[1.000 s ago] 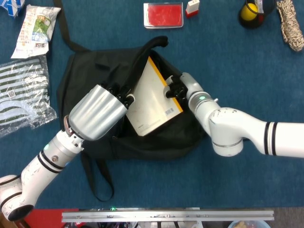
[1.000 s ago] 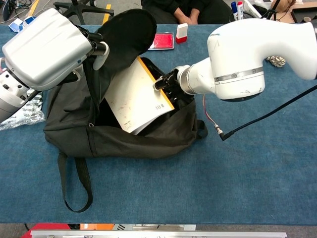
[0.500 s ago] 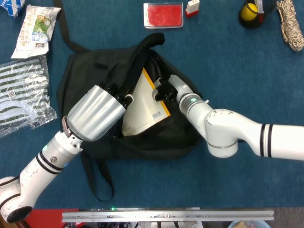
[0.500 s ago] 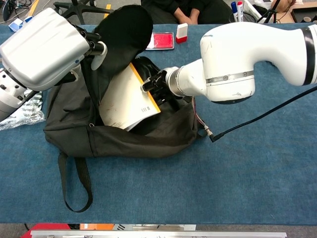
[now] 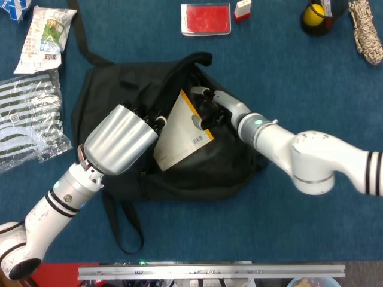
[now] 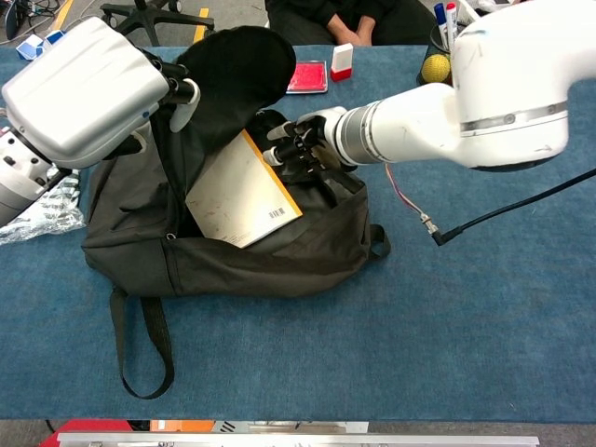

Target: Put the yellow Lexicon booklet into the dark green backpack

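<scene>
The dark green backpack (image 5: 197, 173) (image 6: 261, 265) lies open in the middle of the blue table. The Lexicon booklet (image 5: 179, 134) (image 6: 237, 196), white back cover up with a yellow edge, leans inside the opening, its lower part hidden by the bag's front wall. My left hand (image 5: 152, 118) (image 6: 172, 90) grips the bag's flap and holds it raised. My right hand (image 5: 206, 104) (image 6: 298, 144) hovers at the booklet's upper yellow edge with its fingers spread. One fingertip (image 5: 196, 122) still touches that edge.
A red flat case (image 5: 206, 19) (image 6: 307, 76) and a small white-and-red box (image 5: 242, 9) (image 6: 342, 61) lie beyond the bag. A yellow ball (image 5: 314, 15) and a rope bundle (image 5: 366, 30) sit far right. A striped packet (image 5: 27, 116) and a snack bag (image 5: 45, 36) lie left. A strap loop (image 5: 122, 227) trails toward me.
The booklet has slid left and deeper into the backpack. My right hand has drawn back toward the bag's top and spread its fingers; its arm has swung right. The left hand keeps the flap up.
</scene>
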`<state>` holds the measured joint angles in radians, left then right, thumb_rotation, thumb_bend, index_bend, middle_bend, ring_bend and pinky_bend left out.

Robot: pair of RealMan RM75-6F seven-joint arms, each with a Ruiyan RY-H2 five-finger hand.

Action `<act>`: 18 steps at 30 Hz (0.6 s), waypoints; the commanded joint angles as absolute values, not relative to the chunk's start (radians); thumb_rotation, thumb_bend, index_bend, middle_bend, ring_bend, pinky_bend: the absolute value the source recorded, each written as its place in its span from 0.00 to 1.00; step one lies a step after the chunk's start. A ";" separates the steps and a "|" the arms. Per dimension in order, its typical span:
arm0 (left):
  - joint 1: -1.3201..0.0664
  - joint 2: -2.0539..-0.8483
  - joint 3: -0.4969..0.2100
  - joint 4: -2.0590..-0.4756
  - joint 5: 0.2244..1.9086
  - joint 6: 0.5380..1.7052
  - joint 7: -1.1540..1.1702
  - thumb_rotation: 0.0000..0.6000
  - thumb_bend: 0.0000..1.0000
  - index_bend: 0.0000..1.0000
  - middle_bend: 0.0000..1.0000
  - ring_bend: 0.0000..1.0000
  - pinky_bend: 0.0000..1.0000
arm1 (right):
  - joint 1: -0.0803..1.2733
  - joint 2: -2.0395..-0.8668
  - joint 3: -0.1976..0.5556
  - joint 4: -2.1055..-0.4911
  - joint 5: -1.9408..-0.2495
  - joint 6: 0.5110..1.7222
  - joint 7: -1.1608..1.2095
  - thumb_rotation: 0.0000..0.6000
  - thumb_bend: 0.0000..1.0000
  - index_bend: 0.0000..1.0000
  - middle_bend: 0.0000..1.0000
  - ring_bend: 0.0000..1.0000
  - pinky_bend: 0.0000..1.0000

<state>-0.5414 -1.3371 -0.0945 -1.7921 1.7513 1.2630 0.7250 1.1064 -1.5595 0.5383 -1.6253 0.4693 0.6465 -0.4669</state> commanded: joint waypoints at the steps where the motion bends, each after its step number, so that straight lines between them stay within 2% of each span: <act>1: -0.542 -1.336 -0.096 -1.791 1.743 1.257 0.725 1.00 0.48 0.62 0.65 0.67 0.88 | 1.084 -1.496 0.522 -1.684 0.444 0.610 -0.438 1.00 0.51 0.00 0.08 0.03 0.15; 4: -0.544 -1.330 -0.095 -1.799 1.732 1.242 0.728 1.00 0.48 0.61 0.63 0.66 0.86 | 1.062 -1.424 0.508 -1.747 0.418 0.577 -0.414 1.00 0.51 0.00 0.08 0.03 0.15; 7: -0.549 -1.314 -0.091 -1.815 1.723 1.220 0.730 1.00 0.48 0.56 0.58 0.62 0.81 | 1.034 -1.334 0.494 -1.820 0.390 0.543 -0.383 1.00 0.51 0.00 0.08 0.03 0.15; 10: -0.553 -1.302 -0.087 -1.833 1.727 1.211 0.716 1.00 0.47 0.40 0.54 0.55 0.72 | 1.003 -1.232 0.482 -1.888 0.353 0.510 -0.349 1.00 0.51 0.00 0.08 0.03 0.15; 14: -0.561 -1.300 -0.085 -1.849 1.754 1.214 0.700 1.00 0.30 0.17 0.46 0.44 0.60 | 0.960 -1.104 0.463 -1.958 0.297 0.462 -0.296 1.00 0.51 0.00 0.08 0.03 0.15; 18: -0.569 -1.299 -0.085 -1.871 1.765 1.205 0.693 1.00 0.25 0.14 0.43 0.42 0.55 | 0.921 -0.995 0.449 -1.993 0.236 0.424 -0.231 1.00 0.51 0.00 0.09 0.03 0.15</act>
